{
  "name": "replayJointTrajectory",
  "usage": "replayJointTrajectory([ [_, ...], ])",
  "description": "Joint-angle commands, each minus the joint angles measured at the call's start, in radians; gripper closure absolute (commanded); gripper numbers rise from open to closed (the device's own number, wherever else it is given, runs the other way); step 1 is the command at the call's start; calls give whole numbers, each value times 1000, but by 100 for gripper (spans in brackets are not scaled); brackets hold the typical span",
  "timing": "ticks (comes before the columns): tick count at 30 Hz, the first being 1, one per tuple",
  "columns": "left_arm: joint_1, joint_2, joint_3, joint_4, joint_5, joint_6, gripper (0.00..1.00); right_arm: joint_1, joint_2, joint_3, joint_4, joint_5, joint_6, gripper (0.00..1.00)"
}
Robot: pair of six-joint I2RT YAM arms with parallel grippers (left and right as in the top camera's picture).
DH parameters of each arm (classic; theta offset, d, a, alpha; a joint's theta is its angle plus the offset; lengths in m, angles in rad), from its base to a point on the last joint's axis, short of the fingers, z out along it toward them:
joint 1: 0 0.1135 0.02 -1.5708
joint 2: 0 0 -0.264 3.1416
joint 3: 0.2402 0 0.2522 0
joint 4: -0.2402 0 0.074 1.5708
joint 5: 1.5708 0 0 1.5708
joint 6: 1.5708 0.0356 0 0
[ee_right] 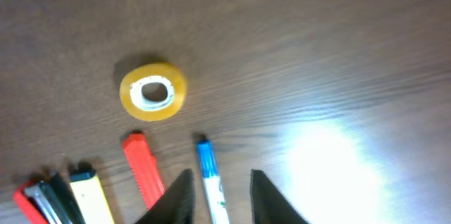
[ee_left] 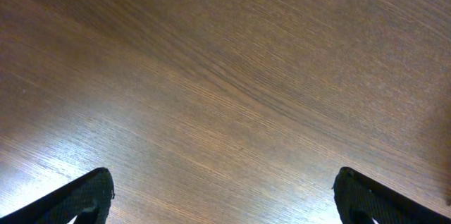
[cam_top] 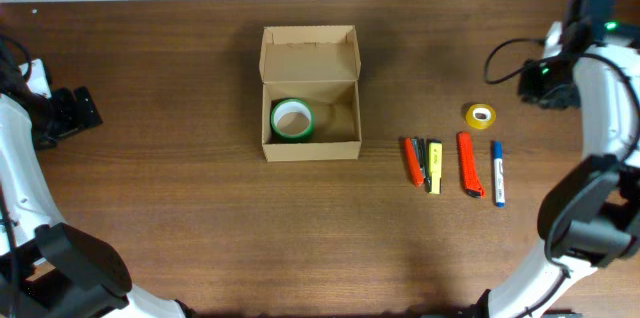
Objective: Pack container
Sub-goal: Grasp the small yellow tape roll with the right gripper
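Well left of right gripper (ee_right: 220,176) — container (cam_top: 310,152), open-lidded

Dk wood-grain tbl (cam_top: 180,198) w/ glare patches.

One cardboard box (cam_top: 310,53). Two tape rolls (a green roll (cam_top: 292,119) inside the box, a yellow roll (cam_top: 480,116) outside it). Five slim desk tools: red pen (cam_top: 412,161), black pen (cam_top: 421,151), yellow highlighter (cam_top: 434,166), red cutter (cam_top: 469,164), blue marker (cam_top: 498,173).
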Motion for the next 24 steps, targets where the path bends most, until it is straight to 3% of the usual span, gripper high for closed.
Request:
replayJointTrajectory([
  [1,4,9,-3,2,7,19,0,26,43,-51,26,-58,8,60],
  [24,4,9,-3,2,8,19,0,53,230,-51,184,-72,8,58],
])
